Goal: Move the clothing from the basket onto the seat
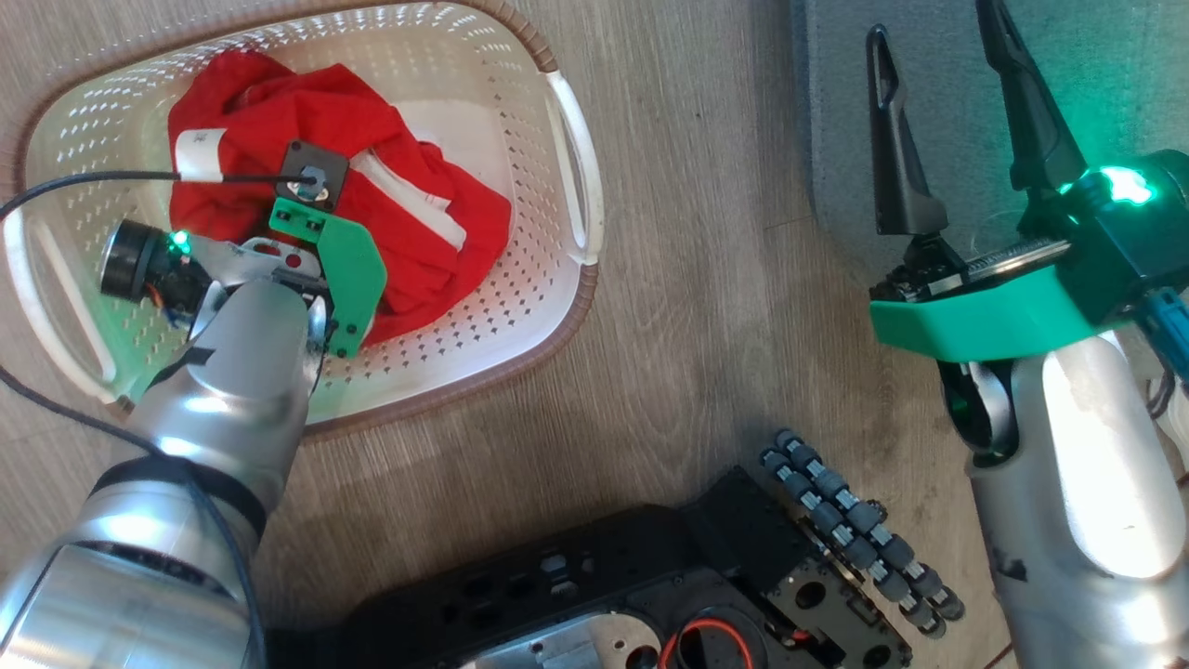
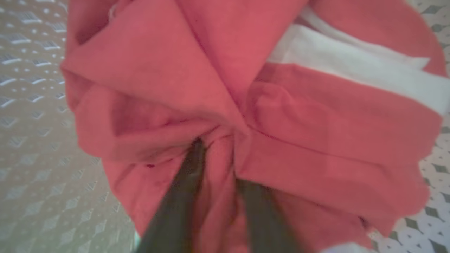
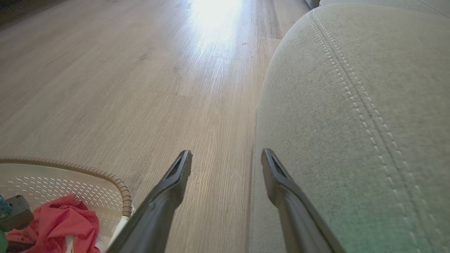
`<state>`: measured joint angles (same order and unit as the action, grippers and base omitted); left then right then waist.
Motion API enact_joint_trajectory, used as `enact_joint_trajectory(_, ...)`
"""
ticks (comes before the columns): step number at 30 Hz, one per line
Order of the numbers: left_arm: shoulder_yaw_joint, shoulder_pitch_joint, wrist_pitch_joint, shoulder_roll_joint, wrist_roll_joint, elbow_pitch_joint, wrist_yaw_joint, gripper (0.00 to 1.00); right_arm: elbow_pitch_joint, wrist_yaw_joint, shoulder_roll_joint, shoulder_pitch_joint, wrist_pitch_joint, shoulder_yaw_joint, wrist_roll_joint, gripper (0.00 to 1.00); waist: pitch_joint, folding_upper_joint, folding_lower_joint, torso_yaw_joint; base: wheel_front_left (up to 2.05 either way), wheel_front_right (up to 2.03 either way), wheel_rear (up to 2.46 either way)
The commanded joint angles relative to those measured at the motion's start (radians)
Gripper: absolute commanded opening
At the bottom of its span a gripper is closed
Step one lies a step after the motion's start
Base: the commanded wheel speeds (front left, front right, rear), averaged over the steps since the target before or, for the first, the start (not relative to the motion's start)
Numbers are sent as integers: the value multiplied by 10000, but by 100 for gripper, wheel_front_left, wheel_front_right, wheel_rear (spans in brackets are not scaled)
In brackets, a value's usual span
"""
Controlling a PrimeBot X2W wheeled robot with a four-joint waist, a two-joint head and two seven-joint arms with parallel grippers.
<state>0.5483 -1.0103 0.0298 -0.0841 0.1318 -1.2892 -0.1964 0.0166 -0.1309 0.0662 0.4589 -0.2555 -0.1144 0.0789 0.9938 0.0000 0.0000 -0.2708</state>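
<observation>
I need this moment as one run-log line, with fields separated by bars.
left gripper: shut on clothing, inside basket | right gripper: open, empty, at edge of seat | clothing: in basket

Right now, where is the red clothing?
In the head view the clothing is on the left, inside the basket on the floor, with the left gripper pinching a fold of it; the seat lies away to the right.
</observation>
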Motion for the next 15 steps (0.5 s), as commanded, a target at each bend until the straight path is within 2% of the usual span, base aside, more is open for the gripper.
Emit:
enact_joint_trajectory(1,-128,267,15,-217,46,-13,63,0,262,2,-80,-376,-63,-204,-92,100,-4,0,0,13,0,0,0)
enact_joint_trajectory(8,-206,364,-524,-152,347,-14,204,0,107,2,-102,-63,-63,-241,-28,100,-279,0,0,21,0,0,0)
enact_joint_trajectory(15,-510,926,-1600,169,973,-11,396,0,-195,2,51,-51,-63,-124,-37,100,-1469,0,0,494,0,0,0)
